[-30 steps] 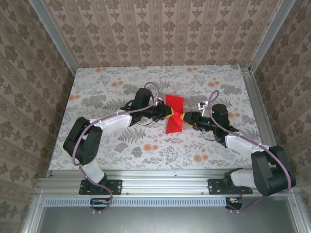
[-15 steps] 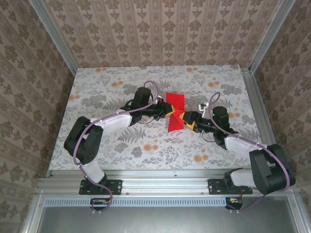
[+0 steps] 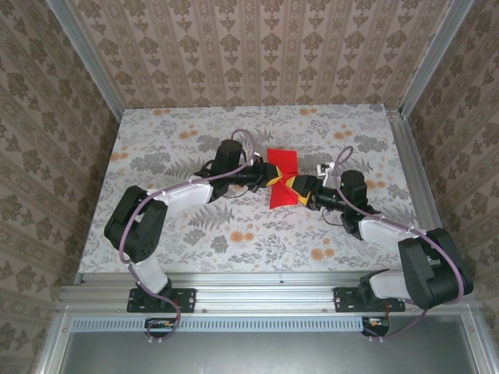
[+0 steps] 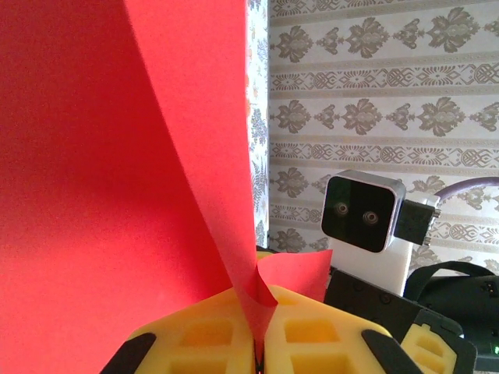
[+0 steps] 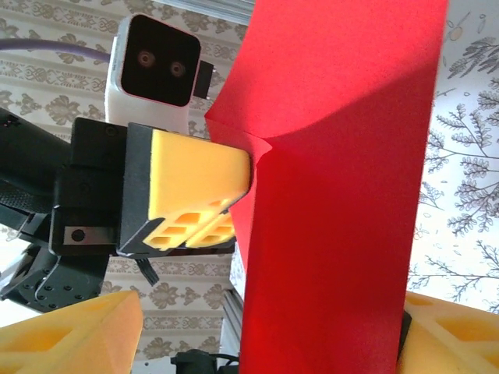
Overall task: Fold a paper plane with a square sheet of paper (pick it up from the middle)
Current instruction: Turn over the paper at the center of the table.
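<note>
Floral bench point(image 3: 156, 140): your left pincer point(image 3: 270, 181) is clamped on the sheet of paper point(image 3: 282, 161) at its crease. Your right pincer point(image 3: 302, 188) is apart, one pad either side of the sheet.

Sheet of paper point(image 4: 93, 195): thin red paper, matt, smooth, unmarked, one sharp crease.
Left gripper point(image 4: 257, 351): pads point(image 4: 207, 335) yellow, matt, moulded with open pockets; holders black, dull plastic.
Camera housing point(image 4: 366, 253): smooth white plastic, glossy black face.
Left arm point(image 3: 183, 191): white shell, smooth plastic, slight gloss.
Table point(image 3: 195, 234): matt flower-printed covering.
Front rail point(image 3: 257, 298): bare ribbed metal, satin sheen.
Walls point(image 3: 257, 54): patterned wallpaper, matt.
</note>
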You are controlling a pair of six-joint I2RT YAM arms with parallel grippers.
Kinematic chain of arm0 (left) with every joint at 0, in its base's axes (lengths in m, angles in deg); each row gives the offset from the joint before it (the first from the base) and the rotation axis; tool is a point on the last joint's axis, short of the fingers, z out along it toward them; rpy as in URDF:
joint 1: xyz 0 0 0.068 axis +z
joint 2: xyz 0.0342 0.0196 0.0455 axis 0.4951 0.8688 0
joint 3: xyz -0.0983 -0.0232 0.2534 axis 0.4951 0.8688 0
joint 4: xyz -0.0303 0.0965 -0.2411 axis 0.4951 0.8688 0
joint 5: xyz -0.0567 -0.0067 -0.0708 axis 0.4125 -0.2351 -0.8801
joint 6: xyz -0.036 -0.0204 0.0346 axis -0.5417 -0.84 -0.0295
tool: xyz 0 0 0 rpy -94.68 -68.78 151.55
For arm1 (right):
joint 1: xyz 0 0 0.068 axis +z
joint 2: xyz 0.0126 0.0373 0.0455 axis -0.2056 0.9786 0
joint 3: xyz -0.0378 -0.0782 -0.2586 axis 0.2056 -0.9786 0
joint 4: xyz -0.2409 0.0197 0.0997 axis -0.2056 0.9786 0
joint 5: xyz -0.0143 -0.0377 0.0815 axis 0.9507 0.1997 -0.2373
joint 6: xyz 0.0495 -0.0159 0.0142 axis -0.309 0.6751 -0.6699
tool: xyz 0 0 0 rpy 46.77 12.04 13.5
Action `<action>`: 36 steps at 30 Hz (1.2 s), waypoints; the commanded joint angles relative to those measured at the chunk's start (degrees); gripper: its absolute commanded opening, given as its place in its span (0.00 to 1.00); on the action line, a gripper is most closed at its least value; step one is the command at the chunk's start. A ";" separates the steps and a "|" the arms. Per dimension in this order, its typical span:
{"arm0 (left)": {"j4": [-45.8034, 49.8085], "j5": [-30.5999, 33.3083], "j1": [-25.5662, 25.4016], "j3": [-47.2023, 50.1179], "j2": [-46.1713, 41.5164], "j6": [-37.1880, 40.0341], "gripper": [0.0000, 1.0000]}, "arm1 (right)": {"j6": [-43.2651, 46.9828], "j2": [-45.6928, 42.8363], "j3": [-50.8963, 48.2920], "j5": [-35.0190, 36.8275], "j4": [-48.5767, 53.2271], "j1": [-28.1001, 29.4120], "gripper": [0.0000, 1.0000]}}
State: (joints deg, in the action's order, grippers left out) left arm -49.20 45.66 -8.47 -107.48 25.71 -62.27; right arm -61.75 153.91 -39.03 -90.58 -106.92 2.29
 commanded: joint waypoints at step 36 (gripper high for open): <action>5.90 -0.99 1.90 0.22 0.61 6.38 0.35 | -0.52 0.19 1.05 -2.05 0.27 0.20 0.16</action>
State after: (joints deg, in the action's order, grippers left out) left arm -45.90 45.64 -7.29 -106.34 25.97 -58.53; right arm -63.80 154.44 -39.01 -90.78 -107.59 2.29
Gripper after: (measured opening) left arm 0.340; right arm 0.167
